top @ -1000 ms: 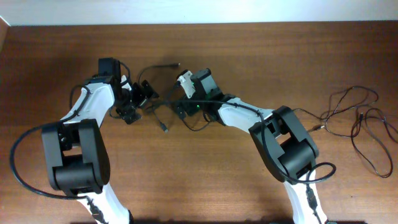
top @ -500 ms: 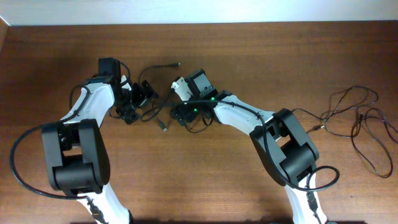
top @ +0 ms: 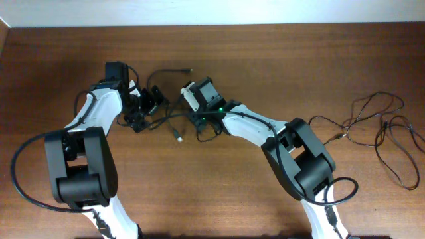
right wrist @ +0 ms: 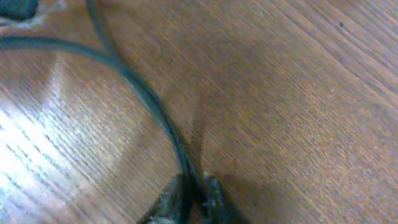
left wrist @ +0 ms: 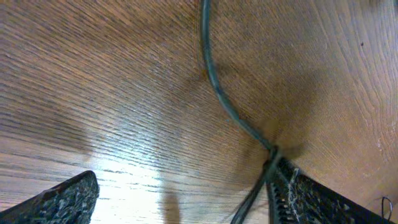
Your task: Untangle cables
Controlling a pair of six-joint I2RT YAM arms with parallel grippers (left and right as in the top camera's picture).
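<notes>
A small tangle of thin black cables [top: 169, 118] lies on the wooden table between my two grippers. My left gripper [top: 147, 106] is open at the tangle's left side. In the left wrist view one cable [left wrist: 217, 93] runs down the table and touches the inner side of the right finger [left wrist: 311, 199], inside the left gripper's open gap. My right gripper [top: 194, 118] is at the tangle's right side. The right wrist view shows a curved cable [right wrist: 143, 93] pinched in the right gripper [right wrist: 191, 200].
More thin black cables [top: 382, 126] lie in loose loops at the table's far right. A cable end with a small plug [top: 188, 68] points toward the front edge. Thick black arm cables [top: 20, 172] loop beside the left base.
My right gripper has shifted slightly toward the front edge and closed on a cable strand. The left arm and its open gripper have not moved.
</notes>
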